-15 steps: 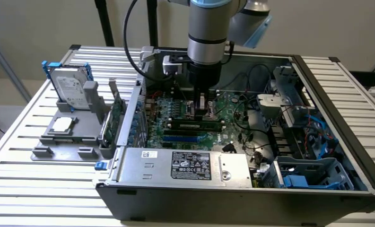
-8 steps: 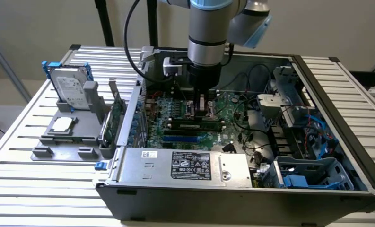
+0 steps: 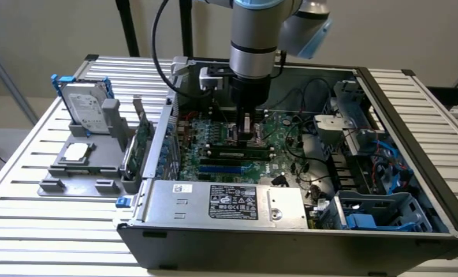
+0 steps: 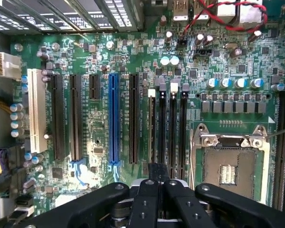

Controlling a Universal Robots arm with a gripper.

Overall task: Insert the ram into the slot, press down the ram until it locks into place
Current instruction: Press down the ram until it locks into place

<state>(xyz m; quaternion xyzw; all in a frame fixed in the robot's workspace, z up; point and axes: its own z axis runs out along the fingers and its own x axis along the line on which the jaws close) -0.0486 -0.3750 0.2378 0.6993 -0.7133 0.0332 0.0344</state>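
The tool, fingers together, presses the ram in its slot.

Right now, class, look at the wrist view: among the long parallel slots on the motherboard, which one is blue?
The blue slot, standing among the long expansion slots. Its neighbours on both sides are black, and one at the board's edge is white. The four narrow memory slots nearer the tool are black too.

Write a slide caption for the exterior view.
Arm's gripper lowered into the open computer case, at the memory stick lying along the motherboard's black slots.
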